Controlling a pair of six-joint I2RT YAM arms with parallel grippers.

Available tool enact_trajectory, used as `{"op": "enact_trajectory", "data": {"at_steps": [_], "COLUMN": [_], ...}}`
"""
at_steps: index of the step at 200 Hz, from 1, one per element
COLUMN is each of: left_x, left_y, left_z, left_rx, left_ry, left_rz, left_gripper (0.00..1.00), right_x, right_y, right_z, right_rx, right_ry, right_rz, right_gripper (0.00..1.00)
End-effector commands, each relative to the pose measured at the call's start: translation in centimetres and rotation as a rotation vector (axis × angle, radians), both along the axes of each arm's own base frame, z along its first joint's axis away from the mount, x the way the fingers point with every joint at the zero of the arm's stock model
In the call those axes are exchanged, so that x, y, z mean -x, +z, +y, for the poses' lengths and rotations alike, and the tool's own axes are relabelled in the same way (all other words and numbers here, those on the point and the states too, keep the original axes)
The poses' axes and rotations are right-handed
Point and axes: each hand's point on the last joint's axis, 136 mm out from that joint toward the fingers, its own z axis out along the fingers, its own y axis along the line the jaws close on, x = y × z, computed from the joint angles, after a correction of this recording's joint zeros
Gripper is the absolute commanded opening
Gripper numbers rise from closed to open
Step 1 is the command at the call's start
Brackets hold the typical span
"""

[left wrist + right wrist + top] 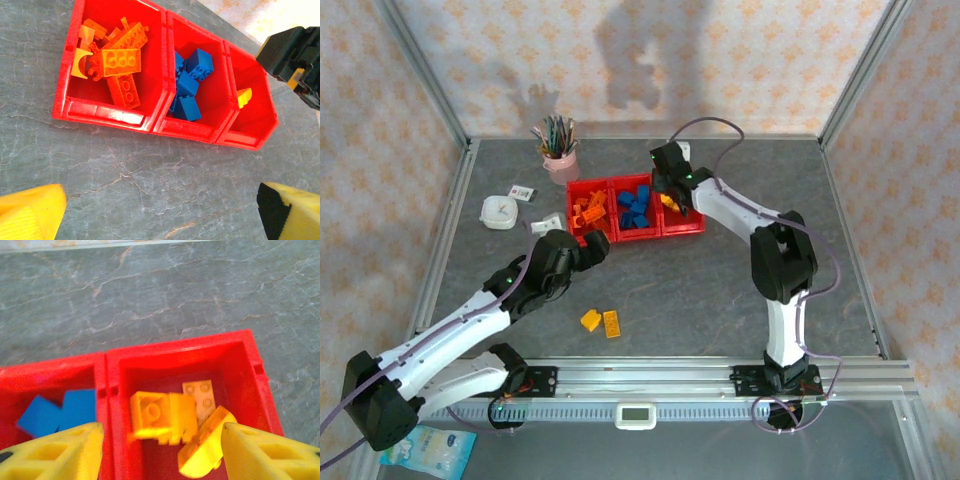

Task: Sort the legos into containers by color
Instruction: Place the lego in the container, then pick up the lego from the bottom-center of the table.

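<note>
— What is loose?

— Two small rectangular plastic bricks (591,320), yellow or orange, I cannot fix which; they lie side by side on the grey stone-look counter (720,300), almost straight back from the left jaws, toward the arm bases; the right-hand one (611,323) has its long axis running near to far; the other sits skewed.

— Which arm should fetch them?

— The left, I'd judge; the left jaws are spread wide, yellow fingers (30,212) holding nothing, hovering just this side of the three joined red plastic bins (100,112); they would need to draw back and close across a brick's short sides.

— And the right jaws?

— Released, hanging over the end bin, well apart from the loose pair; yellow bricks (165,417) lie below, between the fingers (270,455); beyond the left jaws, orange bricks (117,65) fill the first bin, blue ones (190,82) the middle.

— The room?

— Counter flat and matt; a pink cup of pens (561,165) stands past the bins; patterned walls enclose it.
</note>
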Motion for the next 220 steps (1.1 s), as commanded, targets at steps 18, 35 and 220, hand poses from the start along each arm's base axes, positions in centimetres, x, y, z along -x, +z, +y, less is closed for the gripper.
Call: {"op": "enact_trajectory", "data": {"at_steps": [18, 35, 220], "left_x": [0.6, 1.5, 7.2], "left_y": [1.8, 1.3, -0.9], "left_z": [1.9, 2.9, 8.1], "left_rx": [-0.006, -0.023, -0.004], "left_ry": [0.048, 0.065, 0.185], "left_rz": [-0.045, -0.027, 0.045], "left_gripper": [0.99, 0.99, 0.99], "right_x": [6.6, 9.5, 32.2], "right_y": [2.9, 2.2, -9.6], "right_z": [3.8, 4.8, 14.4], "right_rx": [-0.069, -0.083, -0.104], "right_ry": [0.128, 0.158, 0.404], "right_rz": [-0.003, 0.027, 0.338], "right_gripper": [0.67, 0.69, 0.76]}}
